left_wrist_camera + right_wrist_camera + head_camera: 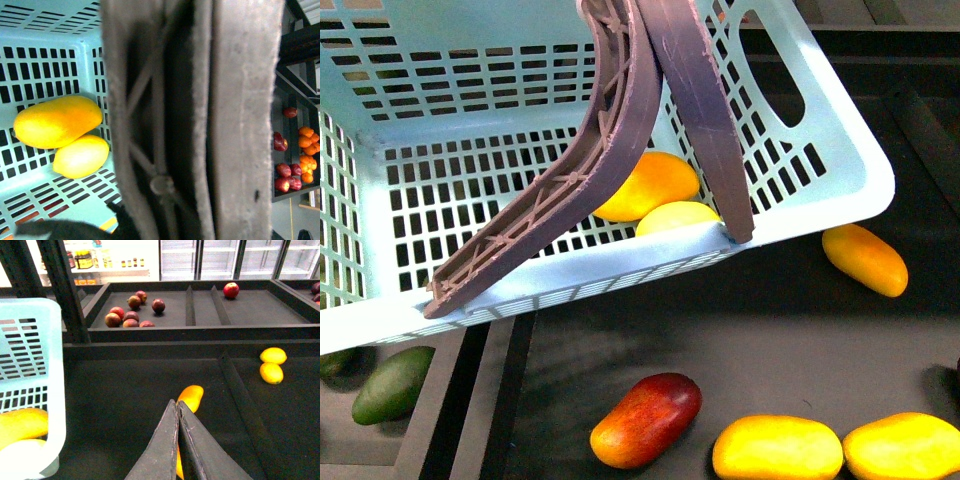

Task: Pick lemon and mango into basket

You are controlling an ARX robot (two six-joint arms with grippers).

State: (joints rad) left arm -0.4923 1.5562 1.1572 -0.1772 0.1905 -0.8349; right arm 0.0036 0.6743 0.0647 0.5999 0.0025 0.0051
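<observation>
Front view: the basket (pixel 820 120) is seen tilted and close to the camera, its two brown handles (pixel 610 130) swung up and pressed together, which suggests it is being carried by them. The mango (pixel 655 183) and the lemon (pixel 677 217) lie touching on the slotted floor, against the near wall, where the tilt would roll them. On the dark shelf below, a red-blushed mango (pixel 646 420), yellow mangoes (pixel 777 449), an orange-yellow one (pixel 865 259) and a green fruit (pixel 392 385) are left outside. Neither arm is shown here.

Left wrist view: the frame is filled by the handles (pixel 210 120), very close. The left gripper itself is barely seen, so whether it is clamped on them cannot be told. The mango (pixel 57 121) and lemon (pixel 81 156) are confirmed side by side inside the basket (pixel 45 65). Both task fruits are judged delivered.

Right wrist view: the right gripper (pixel 177 412) is seen with fingers closed together, empty, held above the shelf just before an orange-yellow mango (pixel 191 396). Two lemons (pixel 272 365) and red fruits (pixel 131 315) are noted in farther compartments.
</observation>
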